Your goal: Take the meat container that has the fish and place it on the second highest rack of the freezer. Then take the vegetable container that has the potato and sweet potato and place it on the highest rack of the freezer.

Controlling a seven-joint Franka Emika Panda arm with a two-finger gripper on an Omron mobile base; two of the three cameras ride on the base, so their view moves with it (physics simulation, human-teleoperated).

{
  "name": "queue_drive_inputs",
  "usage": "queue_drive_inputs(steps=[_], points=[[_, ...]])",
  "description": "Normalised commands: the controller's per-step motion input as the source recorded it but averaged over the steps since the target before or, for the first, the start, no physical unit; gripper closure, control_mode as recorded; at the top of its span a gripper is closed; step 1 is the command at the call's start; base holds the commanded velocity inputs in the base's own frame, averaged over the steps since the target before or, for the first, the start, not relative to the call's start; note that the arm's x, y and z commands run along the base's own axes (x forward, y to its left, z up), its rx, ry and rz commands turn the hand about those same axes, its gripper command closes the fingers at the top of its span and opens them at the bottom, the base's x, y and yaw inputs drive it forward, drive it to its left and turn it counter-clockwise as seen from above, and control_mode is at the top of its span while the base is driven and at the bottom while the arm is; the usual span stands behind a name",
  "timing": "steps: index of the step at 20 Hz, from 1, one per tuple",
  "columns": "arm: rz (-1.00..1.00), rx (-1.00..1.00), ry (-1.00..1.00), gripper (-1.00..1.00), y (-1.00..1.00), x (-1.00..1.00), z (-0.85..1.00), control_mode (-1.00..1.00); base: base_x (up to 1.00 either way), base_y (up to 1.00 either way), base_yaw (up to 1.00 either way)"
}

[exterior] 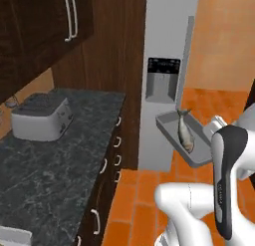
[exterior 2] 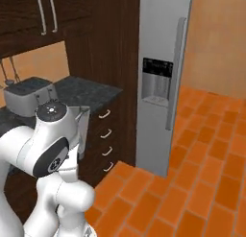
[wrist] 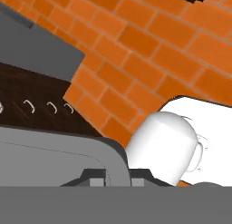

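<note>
The rendered light is even and bright, casting no hard shadows or glare. Edges look soft and slightly blurred; the upper cabinets [exterior: 45,26] stay dim.

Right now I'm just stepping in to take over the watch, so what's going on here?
The robot arm is carrying a grey tray with a fish in it, held up above the orange floor beside the counter. Its claw is shut on the tray's rim. The tall grey fridge ahead has its door closed, so the tray hasn't gone into the freezer yet. A toaster sits on the counter.
</note>
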Motion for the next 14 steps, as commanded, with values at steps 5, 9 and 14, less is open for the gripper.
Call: queue_drive_inputs(steps=[5, 9, 14], points=[[0.0, 0.0, 0.0, 1.0, 0.0, 0.0, 0.0, 1.0, 0.52, -0.84, -0.61], [0.0, 0.0, 0.0, 1.0, 0.0, 0.0, 0.0, 1.0, 0.94, -0.86, -0.4], [0.0, 0.0, 0.0, 1.0, 0.0, 0.0, 0.0, 1.0, 1.0, -0.07, -0.34]])
